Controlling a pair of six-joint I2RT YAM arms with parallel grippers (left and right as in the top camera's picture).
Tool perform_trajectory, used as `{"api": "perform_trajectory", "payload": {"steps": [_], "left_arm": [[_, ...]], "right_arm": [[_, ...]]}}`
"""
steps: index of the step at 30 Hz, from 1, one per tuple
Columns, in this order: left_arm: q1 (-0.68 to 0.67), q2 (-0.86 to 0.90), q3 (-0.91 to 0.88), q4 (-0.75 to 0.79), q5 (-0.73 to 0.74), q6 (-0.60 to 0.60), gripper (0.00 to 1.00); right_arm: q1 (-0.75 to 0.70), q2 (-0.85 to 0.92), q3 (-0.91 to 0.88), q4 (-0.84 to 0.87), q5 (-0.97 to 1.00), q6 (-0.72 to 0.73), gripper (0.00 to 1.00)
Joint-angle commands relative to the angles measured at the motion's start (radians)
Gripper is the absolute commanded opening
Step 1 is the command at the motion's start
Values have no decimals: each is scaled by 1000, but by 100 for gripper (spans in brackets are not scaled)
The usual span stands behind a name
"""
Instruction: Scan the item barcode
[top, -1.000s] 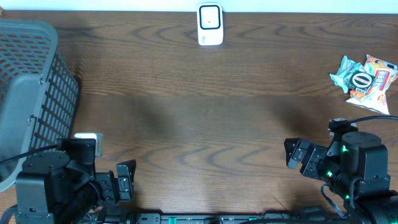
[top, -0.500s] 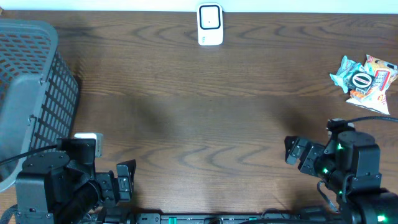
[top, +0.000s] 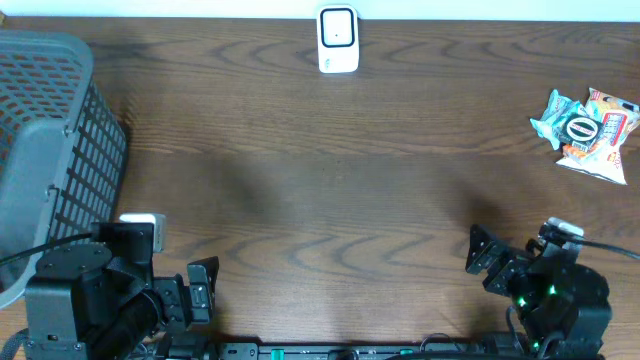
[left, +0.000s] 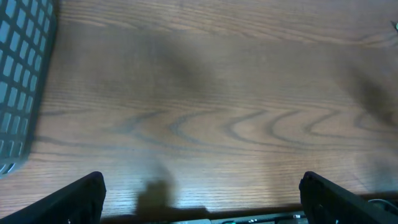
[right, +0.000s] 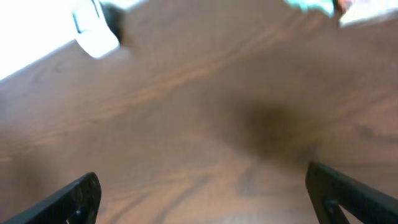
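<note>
Wide open at the left tool (top: 204, 290), with nothing between the fingers and only bare wood beneath. Parked low at the near left corner of the counter (top: 330, 180), pointing right. To its left and further back, a grey mesh basket (top: 50, 150), clear of the tool. In the left wrist view, visible only as a strip of basket (left: 18, 74) along the left edge.

Likewise spread wide at the right tool (top: 486, 260), gripping nothing, over bare wood. Set at the near right corner, aimed left and toward the far edge. Right wrist view blurred.

Well apart from both tools, at the far right edge: the packets (top: 585, 125), a small heap of snack wrappers in teal, orange and white. Lying on the counter, with a round dark-and-white label on top. Too small to make out any barcode. In the right wrist view, only a sliver of packets (right: 311, 5) at the top right.

At the middle of the far edge, well apart from the packets: the scanner (top: 338, 40), white with a dark window. In the right wrist view, a white blur of scanner (right: 93, 34) at the top left.
</note>
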Motion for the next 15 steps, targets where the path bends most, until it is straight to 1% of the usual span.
{"api": "perform_trajectory", "payload": {"steps": [1,6,15], "left_arm": [[0,2,3,-1,-10,-5,97],[0,2,3,-1,-10,-5,97],[0,2,3,-1,-10,-5,98]], "right_arm": [[-16,-60,-72,68,9,-60,99],[-16,-125,-190,216,8,-86,99],[-16,-213,-373,461,-26,-89,99]]}}
